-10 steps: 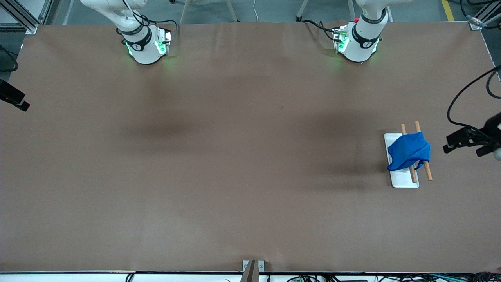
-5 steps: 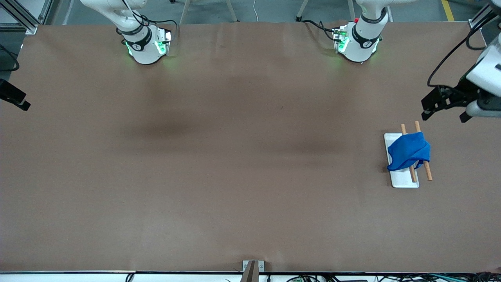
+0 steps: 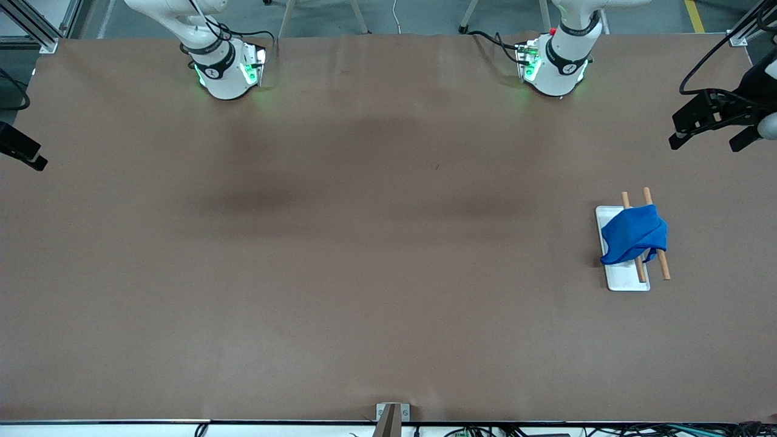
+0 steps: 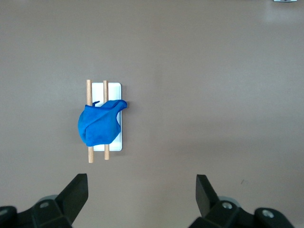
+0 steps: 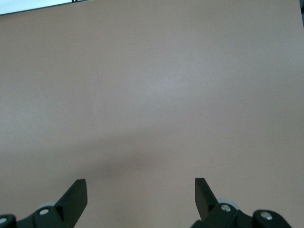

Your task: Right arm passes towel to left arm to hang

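**Towel is on the rack; my left arm is pulling away**

The towel (image 3: 633, 241) hangs bunched over the two wooden rails (image 3: 656, 233) of the rack, whose white base (image 3: 625, 279) sits near the table (image 3: 364, 273) edge at my left arm's end, about midway between the edge where my bases stand and the edge by the front camera. The cloth has not shifted at all over the last second: same folds, same drape, one corner trailing onto the base.

What has changed is my left gripper (image 3: 707, 127). A second ago it hung beside the rack, level with the towel at the table's end edge. Half a second ago it had swung away toward my bases' edge, and now it has gone further that way and outward, up in the air over the corner of the table at my left arm's end. Its fingers are spread wide and hold nothing; in the left wrist view the fingertips (image 4: 76, 192) frame bare table, with the towel (image 4: 99, 126) and rack well apart from them.

My right gripper (image 5: 140, 194) is also spread and empty, over bare table. In the front view I can see only a dark piece at the table's end edge on my right arm's side, and it has not moved, so that arm is waiting.

I judge the hanging done. The drape is lopsided but looks settled, and what remains is only retreating to rest.
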